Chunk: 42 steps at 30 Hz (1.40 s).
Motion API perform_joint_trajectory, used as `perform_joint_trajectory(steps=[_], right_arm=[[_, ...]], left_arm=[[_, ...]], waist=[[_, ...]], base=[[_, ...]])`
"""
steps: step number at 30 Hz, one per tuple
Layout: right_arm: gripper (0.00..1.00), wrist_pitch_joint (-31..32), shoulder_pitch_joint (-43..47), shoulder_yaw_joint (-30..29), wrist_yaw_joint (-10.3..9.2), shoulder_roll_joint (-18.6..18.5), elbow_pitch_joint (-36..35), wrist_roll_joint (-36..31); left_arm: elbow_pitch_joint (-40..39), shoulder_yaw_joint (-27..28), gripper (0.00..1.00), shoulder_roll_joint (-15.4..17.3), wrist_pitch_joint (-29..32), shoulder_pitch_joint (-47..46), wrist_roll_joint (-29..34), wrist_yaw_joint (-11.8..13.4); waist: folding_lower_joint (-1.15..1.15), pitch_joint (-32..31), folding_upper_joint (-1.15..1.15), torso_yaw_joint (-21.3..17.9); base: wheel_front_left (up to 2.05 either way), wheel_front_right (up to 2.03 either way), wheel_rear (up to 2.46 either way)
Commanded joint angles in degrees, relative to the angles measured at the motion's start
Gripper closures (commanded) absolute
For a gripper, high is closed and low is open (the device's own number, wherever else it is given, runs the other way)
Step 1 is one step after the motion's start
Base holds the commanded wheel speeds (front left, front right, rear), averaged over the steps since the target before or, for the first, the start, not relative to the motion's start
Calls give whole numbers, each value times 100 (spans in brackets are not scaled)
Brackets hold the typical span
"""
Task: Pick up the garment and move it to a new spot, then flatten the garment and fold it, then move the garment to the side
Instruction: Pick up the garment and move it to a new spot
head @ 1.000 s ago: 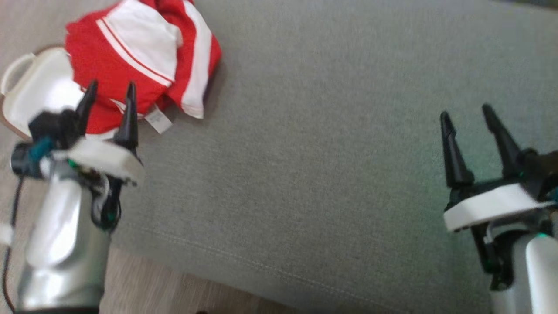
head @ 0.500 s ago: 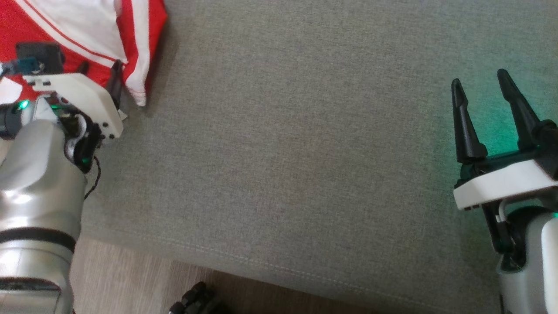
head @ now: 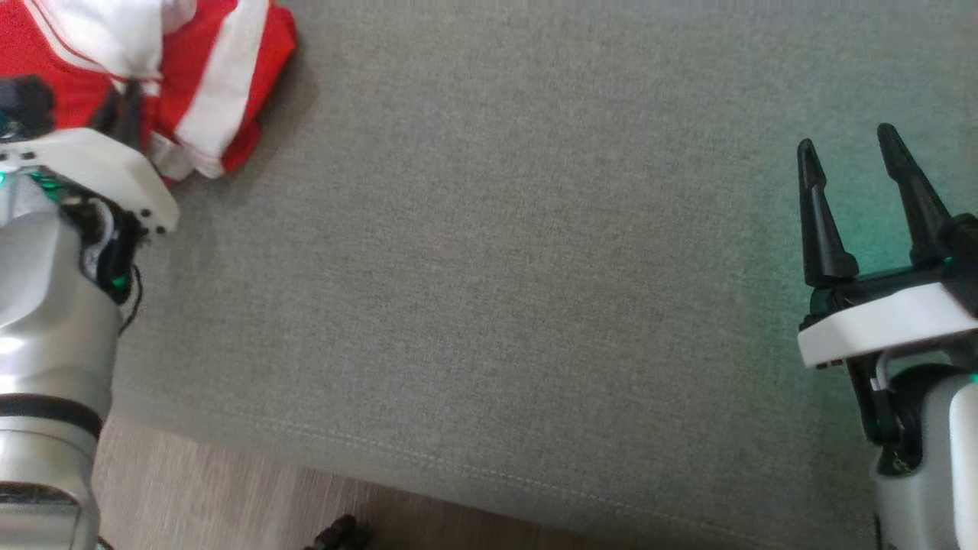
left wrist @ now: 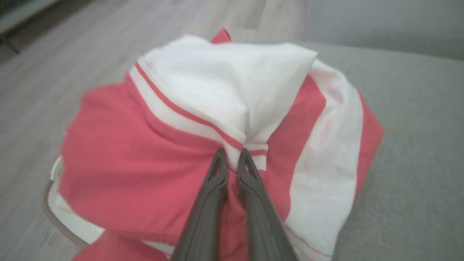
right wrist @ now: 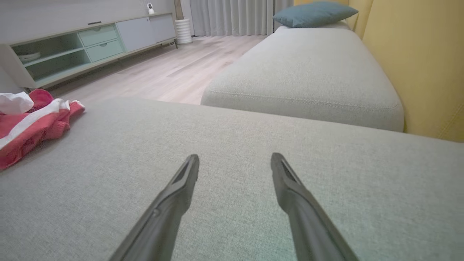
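Pinching a fold of the red-and-white garment [left wrist: 145, 170] with the left gripper [left wrist: 232, 155], fingers drawn narrow on the cloth. Lying bunched at the left edge of the grey sofa seat [head: 497, 267]. Hovering well apart with the right gripper [head: 846, 141], fingers spread wide, gripping nothing.

The red-and-white garment [head: 206, 92] lies crumpled in a heap at the far left corner of the grey sofa seat [head: 535, 267]. It is red cloth with broad white bands and thin red piping. A fold at its white, red-striped edge is pinched between the closed fingers of the left gripper [left wrist: 232, 154].
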Motion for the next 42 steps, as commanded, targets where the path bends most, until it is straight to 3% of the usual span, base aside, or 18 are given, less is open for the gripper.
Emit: perform_joint_trajectory(steps=[1,7,13,19,23,35,42], right_arm=[[0,-59,21,109,-4,80,-185,48],[0,-225,237,83,-4,151,-55,143],[0,-325,555,36,-4,221,-83,236],[0,-329,767,-39,-4,252,-269,290],[0,-312,764,-60,-4,257,-403,356],[0,-404,559,50,-4,259,-535,610],[0,-650,516,31,-4,259,-459,833]], left_arm=[[-199,249,100,410,-166,-98,-25,37],[-1009,448,100,512,-521,198,37,291],[-2904,591,100,421,-534,1276,190,658],[-4956,149,100,150,-206,2471,348,956],[-5754,-354,100,-116,157,2827,404,945],[-5590,-1414,100,-853,394,2291,677,626],[-5260,-1945,100,-1216,381,1716,797,372]], waist=[[0,-220,0,21],[0,-879,0,-45],[0,-1442,0,-254],[0,-1660,0,-638],[0,-1619,0,-1042],[0,-1027,0,-2529],[0,-513,0,-3092]], base=[[0,0,0],[0,0,0],[0,0,0],[0,0,0],[0,0,0],[0,0,0],[0,0,0]])
